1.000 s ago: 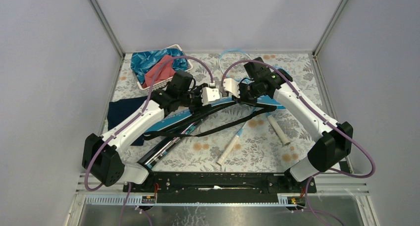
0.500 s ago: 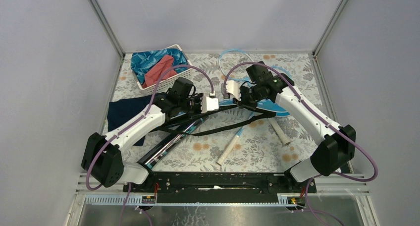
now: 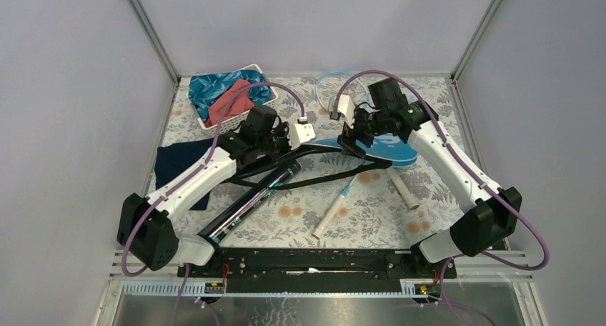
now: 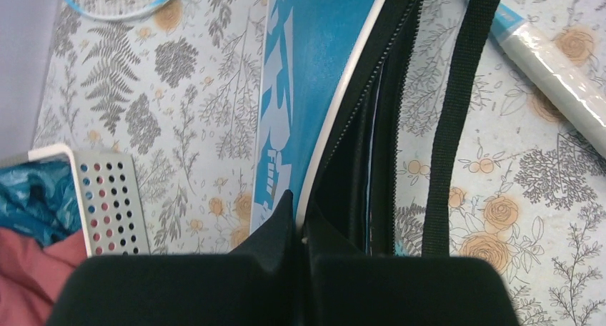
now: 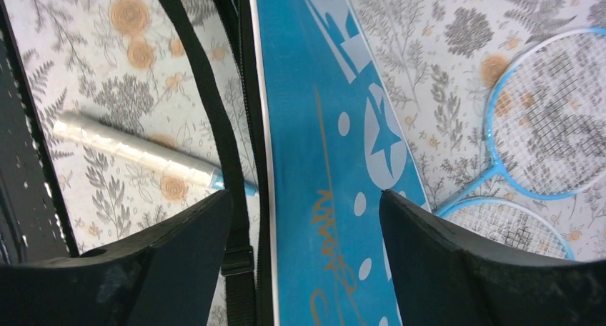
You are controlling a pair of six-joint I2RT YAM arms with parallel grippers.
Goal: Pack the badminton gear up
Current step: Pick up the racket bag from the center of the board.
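Left wrist view: the left gripper [image 4: 299, 233] is clamped shut on the zip edge of the blue racket-shaped "SPORT" bag [image 4: 314, 68], mid-table.
Lift that edge to open the mouth. The long black tube [image 3: 250, 201] lies near at 7 o'clock and the black strap [image 4: 457, 119] may snag. The right gripper [image 5: 306, 197] hovers open and empty. The light-blue-framed rackets [image 5: 543, 126] lie at 12, the white basket [image 3: 236, 119] at 11.

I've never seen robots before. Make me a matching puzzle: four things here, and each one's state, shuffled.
1 left tool
2 right tool
3 white basket
4 black tube

A holds blue and red cloths
B open above the blue bag
C shut on the blue bag's edge
D lying on the table

Pairs: 1-C, 2-B, 3-A, 4-D
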